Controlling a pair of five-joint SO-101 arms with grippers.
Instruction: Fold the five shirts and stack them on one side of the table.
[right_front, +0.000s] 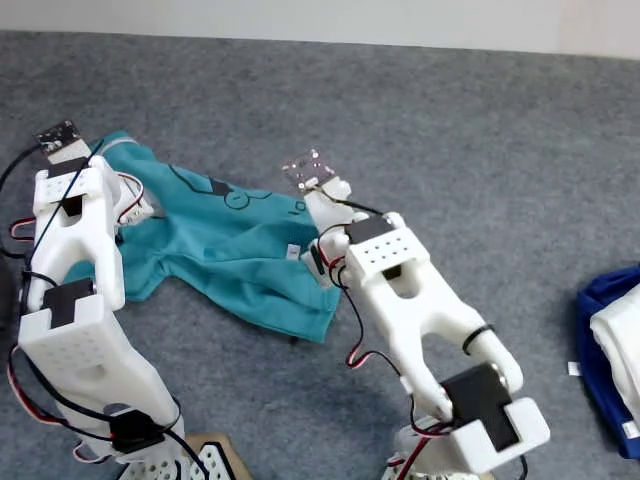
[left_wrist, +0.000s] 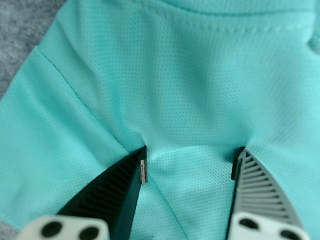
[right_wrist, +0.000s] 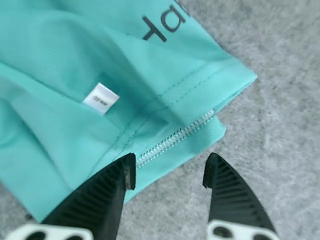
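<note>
Teal shirt (right_front: 235, 245) is spread crumpled, unfolded, on the left half of the table, between the two arms. One end is covered by the left gripper (left_wrist: 192, 165), whose jaws are parted and pressed onto the cloth with a ridge of fabric between them. The right gripper (right_wrist: 170, 172) is held spread just over the hem corner, nothing clamped. A blue garment (right_front: 600, 320) with a white garment (right_front: 625, 350) on it is seen at the table's right edge (well apart from the teal shirt).

Surface: grey felt-like covering (right_front: 450, 150). A pale wall (right_front: 400, 20) runs behind it.

Writing: a white tag (right_wrist: 100, 98) is noted, print too small to read. Dark lettering (right_wrist: 165, 22) is cut off.
</note>
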